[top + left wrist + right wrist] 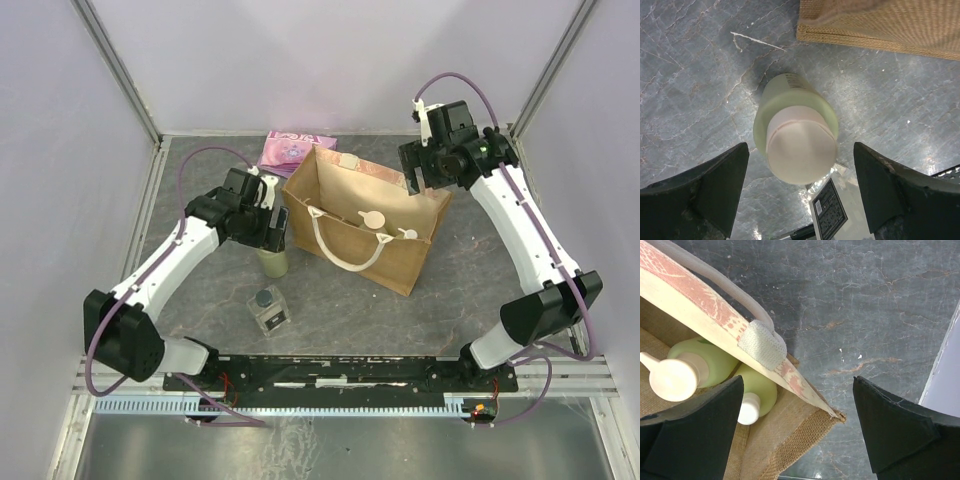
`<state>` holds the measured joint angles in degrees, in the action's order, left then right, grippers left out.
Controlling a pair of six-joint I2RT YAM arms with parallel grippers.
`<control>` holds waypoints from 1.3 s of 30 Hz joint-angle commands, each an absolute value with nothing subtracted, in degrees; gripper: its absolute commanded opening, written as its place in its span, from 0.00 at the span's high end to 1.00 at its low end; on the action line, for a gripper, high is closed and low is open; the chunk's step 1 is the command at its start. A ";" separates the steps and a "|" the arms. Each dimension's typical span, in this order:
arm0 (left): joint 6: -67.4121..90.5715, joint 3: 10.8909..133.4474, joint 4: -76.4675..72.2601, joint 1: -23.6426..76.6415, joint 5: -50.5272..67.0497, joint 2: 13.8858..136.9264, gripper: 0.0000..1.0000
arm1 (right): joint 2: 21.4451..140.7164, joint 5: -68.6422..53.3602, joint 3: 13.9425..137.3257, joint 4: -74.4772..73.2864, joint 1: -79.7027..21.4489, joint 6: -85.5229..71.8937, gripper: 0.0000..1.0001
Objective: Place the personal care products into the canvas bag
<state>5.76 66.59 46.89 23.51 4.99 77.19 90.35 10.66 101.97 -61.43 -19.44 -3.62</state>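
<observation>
The clear square bottle stands nearest my bases, upright and free. Beyond it, my left pincer hangs with fingers apart, flanking the upright yellow-green bottle. I judge the bottle light, rigid and slick, so I should grip its body below the cap. Farther off, the canvas bag holds a pump bottle and a capped bottle. My right pincer gapes above its rim.

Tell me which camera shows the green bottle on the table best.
The left wrist view: the green bottle fills the middle, cream cap up. The top view shows it small by the left gripper; the right wrist view misses it.
</observation>
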 commanded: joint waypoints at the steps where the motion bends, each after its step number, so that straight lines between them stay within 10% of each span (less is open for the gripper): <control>1: 7.00 66.26 43.80 23.68 4.09 79.01 0.11 | 87.84 11.86 101.56 -61.00 -19.20 -3.51 0.03; 8: 6.30 67.05 43.76 23.68 3.84 80.75 0.26 | 88.12 12.13 101.17 -60.74 -19.16 -3.47 0.03; 21: 5.53 68.71 45.53 23.63 2.63 79.97 0.95 | 89.48 11.88 101.16 -60.49 -19.16 -3.14 0.04; 39: 4.81 96.00 52.08 23.49 -14.56 77.72 0.97 | 90.18 12.22 101.35 -61.17 -19.11 -1.85 0.04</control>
